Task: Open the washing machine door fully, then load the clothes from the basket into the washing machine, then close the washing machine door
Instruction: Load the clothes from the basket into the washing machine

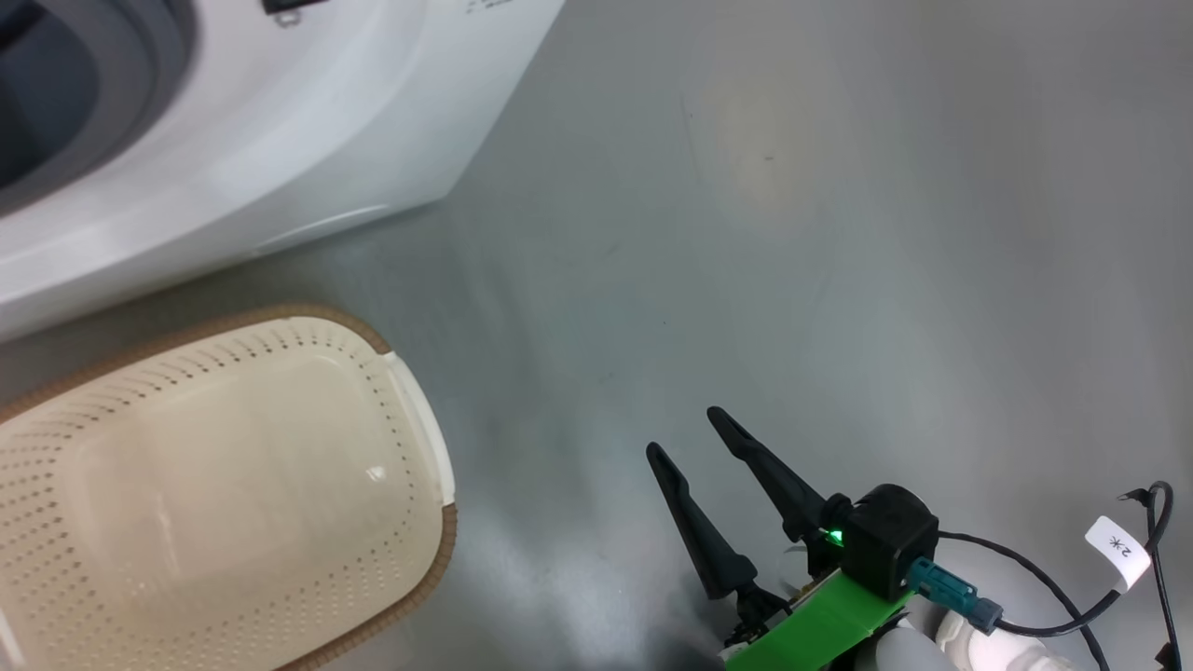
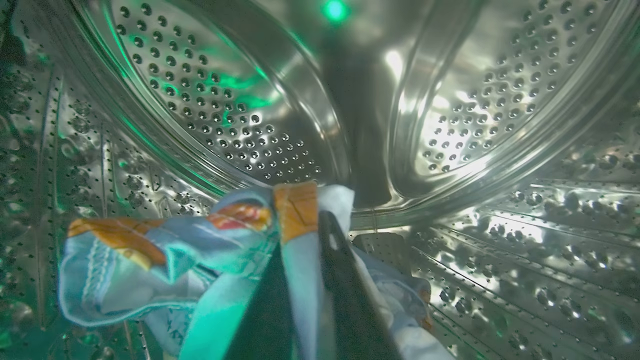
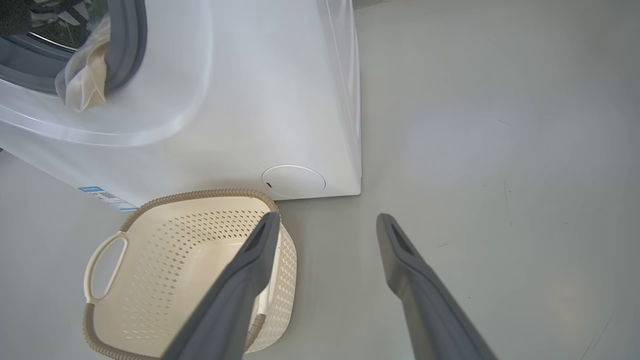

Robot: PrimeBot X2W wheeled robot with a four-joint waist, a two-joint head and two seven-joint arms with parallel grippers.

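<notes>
Left tool [image 2: 302,240] is sitting inside the drum [image 2: 225,100], its fingers [image 2: 350,300] clenching a strip of the clothes [image 2: 150,255]: light blue fabric with orange-brown print. The rest of that bundle is bunching up left of the fingers, low in the drum. I can't tell whether it's touching the drum wall.

Right tool [image 1: 687,433] is hanging released over the floor [image 1: 792,280] at near right, fingers spread apart.

I'm seeing the basket [image 1: 280,317] standing on the floor at near left, just in front of the washing machine [image 1: 280,140] at far left.

From the right wrist, a cream cloth [image 3: 85,85] is draping out over the grey seal [image 3: 127,45] at the machine's opening. A blue sticker [image 3: 107,196] is showing low on the front, just behind the basket's rim.
</notes>
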